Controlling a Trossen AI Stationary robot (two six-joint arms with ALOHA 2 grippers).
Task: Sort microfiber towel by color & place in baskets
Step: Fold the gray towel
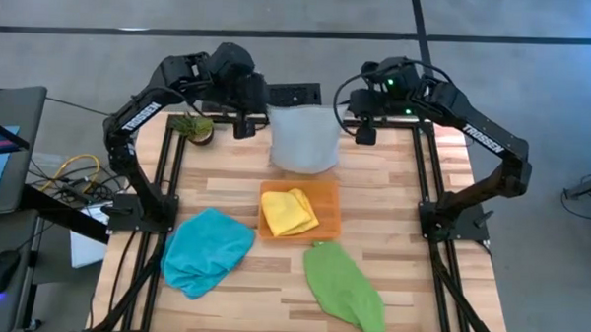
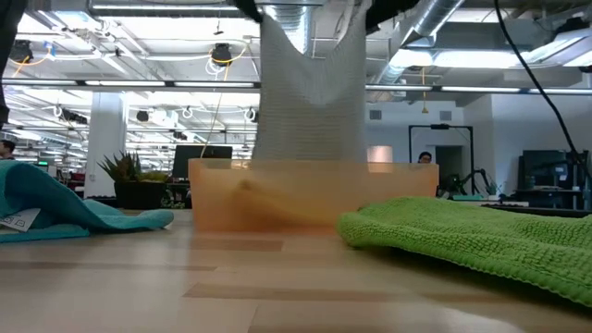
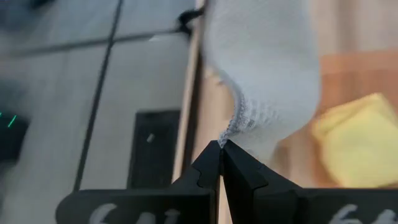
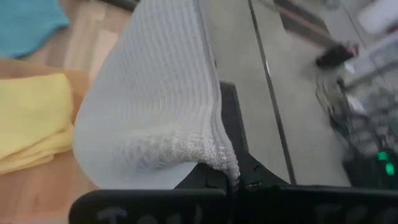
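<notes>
A pale grey-white towel hangs spread between my two grippers over the table's far middle. My left gripper is shut on its left top corner and my right gripper is shut on its right top corner. Nearer the table's front, the orange tray holds a folded yellow towel. A teal towel lies crumpled at the near left, and a green towel lies flat at the near right. In the low view the tray hides the hanging towel's lower end. My left gripper pinches the towel's stitched corner edge between its two fingertips, slanting downward from the table's far left. The towel hangs below the hold. My right gripper pinches the other top corner at the hem, slanting downward from the far right. The top edge sags slightly between the two holds.
A small potted plant stands at the table's far left corner, close to my left arm. Black frame rails run along both sides of the table. Bare wood lies between the tray and the right rail.
</notes>
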